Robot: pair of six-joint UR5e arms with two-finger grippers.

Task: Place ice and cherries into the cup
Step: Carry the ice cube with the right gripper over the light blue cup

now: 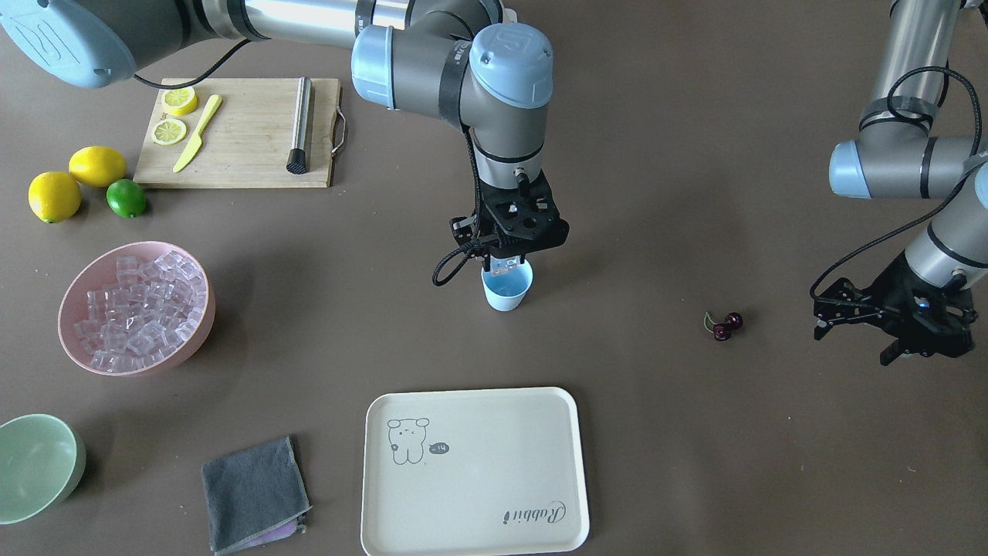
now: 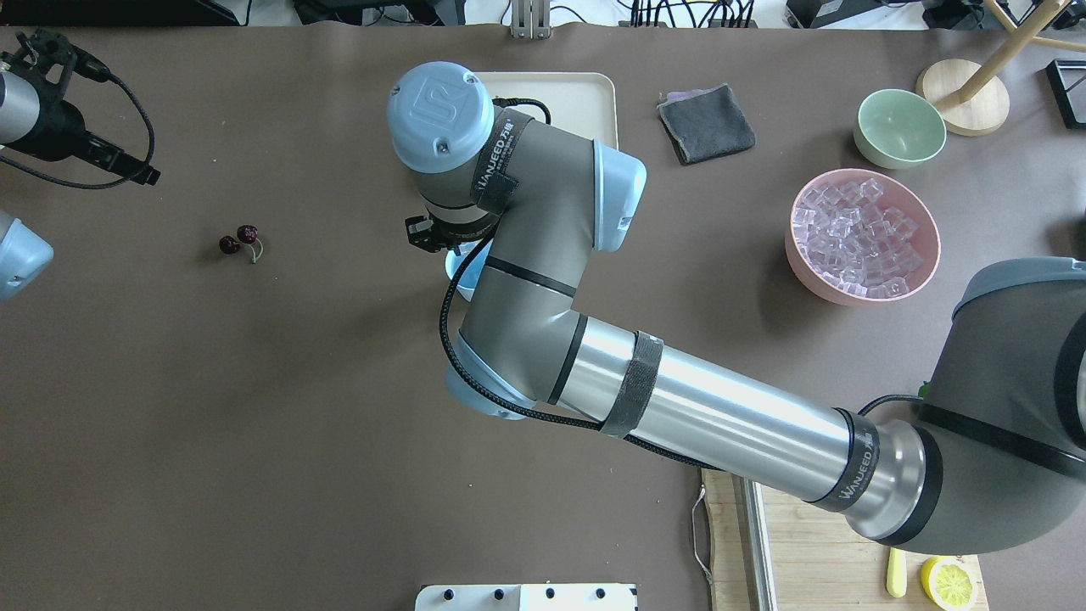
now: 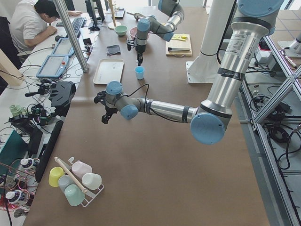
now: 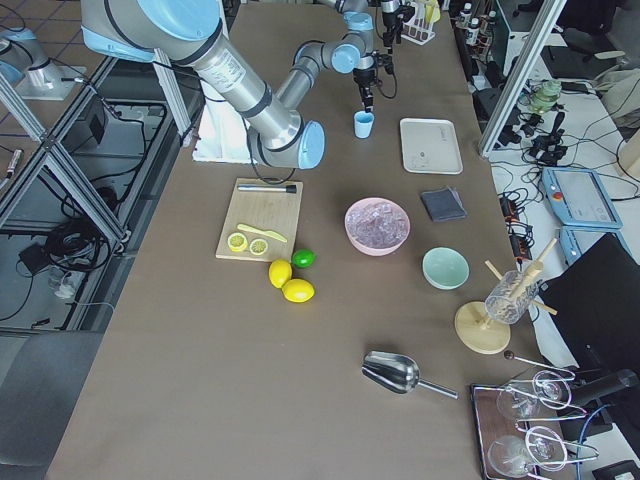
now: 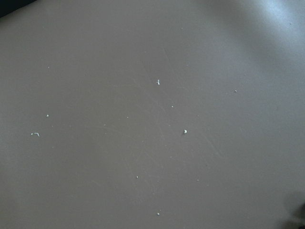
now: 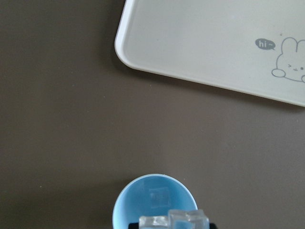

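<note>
The light-blue cup (image 1: 507,292) stands upright mid-table. My right gripper (image 1: 505,265) hangs straight over its mouth, shut on clear ice cubes (image 6: 174,220) held just above the rim. The right wrist view shows one cube lying inside the cup (image 6: 153,206). The rest of the ice (image 1: 139,305) is heaped in the pink bowl (image 1: 194,328). The cherries (image 1: 725,324), dark red with green stems, lie on the table between the cup and my left gripper (image 1: 849,344). That gripper is open, empty and a short way from them. The left wrist view shows only bare table.
A cream tray (image 1: 475,471) lies in front of the cup, a grey cloth (image 1: 255,494) and a pale green bowl (image 1: 35,463) beside it. A cutting board (image 1: 247,147) with lemon slices, knife and muddler, two lemons and a lime (image 1: 126,198) sit behind the pink bowl.
</note>
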